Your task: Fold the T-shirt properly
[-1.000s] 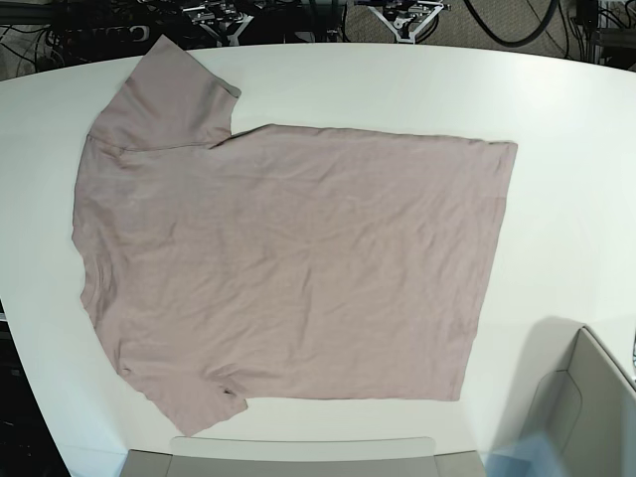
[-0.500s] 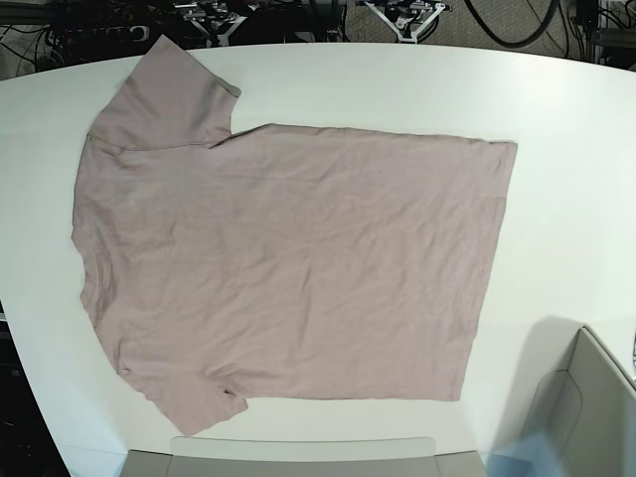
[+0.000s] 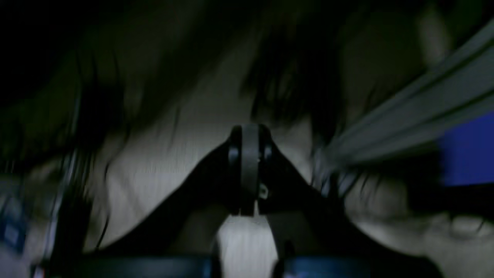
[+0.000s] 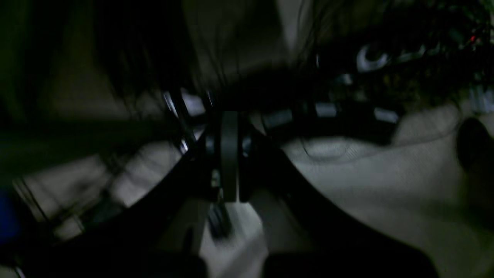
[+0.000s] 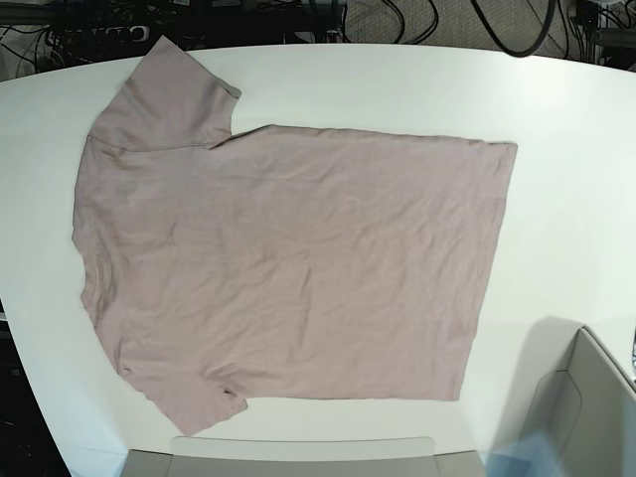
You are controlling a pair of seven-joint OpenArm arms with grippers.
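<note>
The pink-mauve T-shirt (image 5: 288, 263) lies spread flat on the white table (image 5: 556, 109), collar side at the left, hem at the right, both short sleeves out. Neither arm shows in the base view. In the dark, blurred left wrist view my left gripper (image 3: 250, 170) has its fingers pressed together, shut on nothing. My right gripper (image 4: 229, 154) looks the same in the right wrist view, shut and empty. Neither wrist view shows the T-shirt.
A grey bin (image 5: 586, 417) stands at the table's front right corner, and a grey tray edge (image 5: 298, 455) runs along the front. Cables and dark gear (image 5: 298, 15) lie beyond the far edge. The wrist views show blurred cables and pale floor.
The metal gripper parts seen at the far edge of the table in the earlier base frames have gone out of view. The T-shirt has not moved.
</note>
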